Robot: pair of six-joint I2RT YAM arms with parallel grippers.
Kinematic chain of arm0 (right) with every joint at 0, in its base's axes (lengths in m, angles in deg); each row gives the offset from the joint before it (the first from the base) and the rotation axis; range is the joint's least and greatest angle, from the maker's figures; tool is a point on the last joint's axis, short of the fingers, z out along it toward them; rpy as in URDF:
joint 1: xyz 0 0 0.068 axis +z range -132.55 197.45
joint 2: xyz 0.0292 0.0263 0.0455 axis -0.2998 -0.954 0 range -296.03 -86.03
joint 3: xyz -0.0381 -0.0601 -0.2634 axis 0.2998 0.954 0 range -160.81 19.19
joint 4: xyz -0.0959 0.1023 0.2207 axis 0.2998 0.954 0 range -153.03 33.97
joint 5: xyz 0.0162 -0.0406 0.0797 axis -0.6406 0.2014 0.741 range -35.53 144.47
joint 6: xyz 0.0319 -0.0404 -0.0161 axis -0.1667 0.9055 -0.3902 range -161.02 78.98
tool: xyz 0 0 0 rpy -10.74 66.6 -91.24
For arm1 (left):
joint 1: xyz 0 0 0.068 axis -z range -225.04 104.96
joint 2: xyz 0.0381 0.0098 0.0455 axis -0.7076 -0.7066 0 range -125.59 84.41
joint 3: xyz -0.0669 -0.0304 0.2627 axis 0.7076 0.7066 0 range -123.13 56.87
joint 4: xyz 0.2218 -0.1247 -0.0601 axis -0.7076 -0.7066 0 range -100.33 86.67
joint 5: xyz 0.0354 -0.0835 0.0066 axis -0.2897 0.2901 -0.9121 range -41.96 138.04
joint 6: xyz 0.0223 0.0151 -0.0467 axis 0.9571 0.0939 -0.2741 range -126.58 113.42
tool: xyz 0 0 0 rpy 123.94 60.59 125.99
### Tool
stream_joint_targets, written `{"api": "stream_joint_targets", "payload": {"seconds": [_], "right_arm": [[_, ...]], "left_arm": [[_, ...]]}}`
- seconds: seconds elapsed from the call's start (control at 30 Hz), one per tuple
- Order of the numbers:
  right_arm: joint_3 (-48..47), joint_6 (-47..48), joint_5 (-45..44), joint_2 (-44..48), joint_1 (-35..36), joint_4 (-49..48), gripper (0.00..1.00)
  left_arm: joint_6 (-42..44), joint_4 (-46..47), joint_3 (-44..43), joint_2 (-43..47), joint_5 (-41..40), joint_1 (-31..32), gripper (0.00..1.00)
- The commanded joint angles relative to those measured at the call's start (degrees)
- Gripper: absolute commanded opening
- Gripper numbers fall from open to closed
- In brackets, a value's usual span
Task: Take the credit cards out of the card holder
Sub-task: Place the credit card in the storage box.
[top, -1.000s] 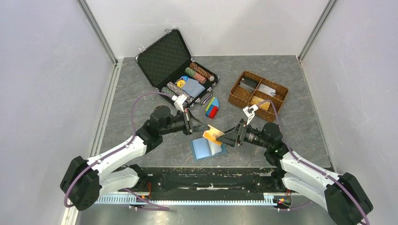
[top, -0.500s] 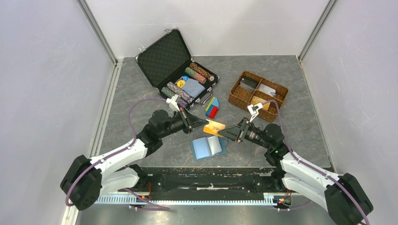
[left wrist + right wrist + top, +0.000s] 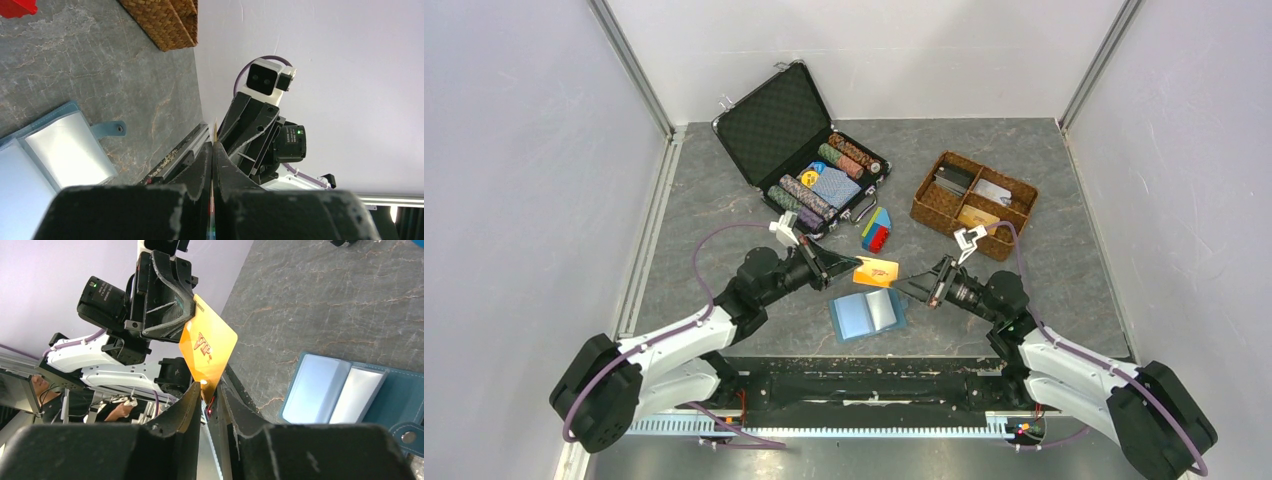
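Observation:
An orange-yellow credit card [image 3: 876, 270] hangs above the table, and my left gripper [image 3: 854, 268] is shut on its left edge. In the left wrist view the card [image 3: 215, 128] shows edge-on between the closed fingers of the left gripper [image 3: 213, 150]. The light-blue card holder [image 3: 867, 314] lies open flat on the table just below; it also shows in the wrist views [image 3: 65, 145] [image 3: 340, 390]. My right gripper [image 3: 904, 286] faces the card from the right. Seen from the right wrist, the card [image 3: 207, 352] has its lower corner in the narrow gap of the right gripper [image 3: 210, 389], whose jaws stand slightly apart.
An open black chip case [image 3: 804, 150] sits at the back left. A brown wicker tray [image 3: 1016, 205] with flat items in it stands at the back right. Coloured blocks [image 3: 876, 230] lie between them, just behind the card.
The left gripper still holds the orange card above the card holder. The right gripper has stayed at the card and its jaws have narrowed.

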Motion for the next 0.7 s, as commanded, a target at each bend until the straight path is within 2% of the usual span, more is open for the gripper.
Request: {"api": "stream_joint_targets", "payload": {"seconds": [0.0, 0.07, 0.2, 0.27, 0.3, 0.33, 0.4, 0.43, 0.5, 0.6, 0.67], "right_arm": [[1.01, -1.41, -1.79, 0.39, -0.11, -5.47, 0.21], [1.08, -1.33, -2.28, 0.42, -0.13, -5.55, 0.19], [1.41, -1.48, -2.39, 0.15, -0.06, -7.28, 0.00], [1.64, -1.53, -2.73, 0.18, -0.12, -7.83, 0.00], [1.68, -1.50, -2.99, 0.33, -0.18, -7.85, 0.00], [1.64, -1.42, -3.15, 0.43, -0.19, -7.76, 0.00], [1.14, -0.98, -3.04, 0.91, -0.68, -6.73, 0.00], [0.72, -0.27, -3.01, 1.25, -1.16, -5.35, 0.00], [-0.96, 2.18, -3.15, 2.20, -1.98, -0.89, 0.00], [-3.90, 6.41, -3.93, 3.47, -3.35, 8.03, 0.00], [-5.68, 7.87, -4.09, 4.38, -4.74, 11.81, 0.00]], "left_arm": [[-2.08, 4.07, 0.73, 1.34, -2.31, 0.18, 0.02], [-2.05, 4.39, 0.82, 1.35, -2.16, 0.18, 0.02], [-2.05, 4.78, 0.82, 0.73, -1.83, 0.19, 0.02], [-1.63, 4.82, 0.86, 0.62, -1.61, 0.18, 0.04], [-1.38, 4.62, 0.91, 0.67, -1.58, 0.21, 0.09], [-1.16, 4.12, 0.91, 0.80, -1.60, 0.18, 0.19], [0.00, 1.78, 0.55, 1.36, -1.69, 0.18, 0.49], [1.18, -0.77, -0.02, 1.75, -1.52, 0.18, 0.59], [4.27, -7.00, -1.99, 2.56, -1.04, 0.18, 0.71], [8.70, -14.17, -4.54, 3.47, -0.86, 0.18, 0.82], [10.91, -16.65, -5.59, 4.09, -0.65, 0.21, 0.99]]}}
